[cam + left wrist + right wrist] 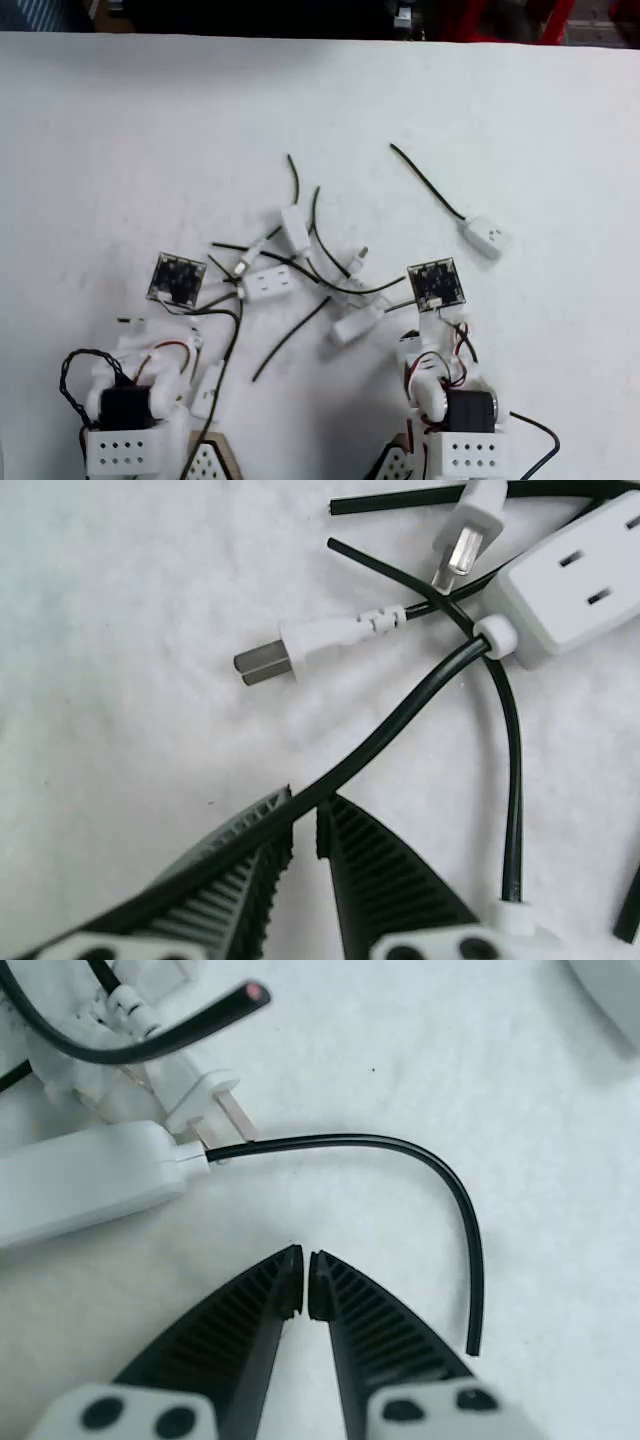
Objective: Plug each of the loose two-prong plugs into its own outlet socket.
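Observation:
My left gripper (305, 830) is shut with nothing between its fingers; a black cable (400, 715) from a white outlet socket (575, 570) lies across one fingertip. Just beyond lies a loose white two-prong plug (320, 640), and a second plug (465, 535) lies farther off. My right gripper (305, 1285) is shut and empty above bare table. Ahead of it sit a white outlet socket (85, 1185) with a short black cable (400, 1150) and a two-prong plug (205, 1095). In the high view, sockets (268, 284) (296, 230) (358, 325) and plugs (247, 262) (358, 262) lie tangled mid-table.
A lone outlet socket (485, 237) with its cable lies apart at the right. Both arm bases (125, 410) (455, 415) stand at the near edge. The white table (120, 150) stretches wide toward the far edge.

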You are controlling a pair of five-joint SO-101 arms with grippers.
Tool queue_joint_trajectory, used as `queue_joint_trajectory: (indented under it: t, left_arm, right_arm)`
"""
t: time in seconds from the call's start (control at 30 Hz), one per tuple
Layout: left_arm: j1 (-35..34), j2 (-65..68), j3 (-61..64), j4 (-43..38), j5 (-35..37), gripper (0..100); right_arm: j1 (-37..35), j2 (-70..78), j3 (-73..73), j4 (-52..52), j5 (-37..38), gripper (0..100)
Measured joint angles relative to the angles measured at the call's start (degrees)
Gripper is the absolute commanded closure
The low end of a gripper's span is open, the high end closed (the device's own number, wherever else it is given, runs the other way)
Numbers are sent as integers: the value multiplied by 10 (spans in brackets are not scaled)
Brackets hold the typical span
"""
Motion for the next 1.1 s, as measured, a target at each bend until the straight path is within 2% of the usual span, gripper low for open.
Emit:
queue_joint_trajectory:
  t: [0.73,1.1]
  left_arm:
    - [0,0,0,0,0,939]
    - [0,0,-16,0,0,939]
  right_arm:
    - [0,0,0,0,0,979]
    - [-24,0,0,0,0,978]
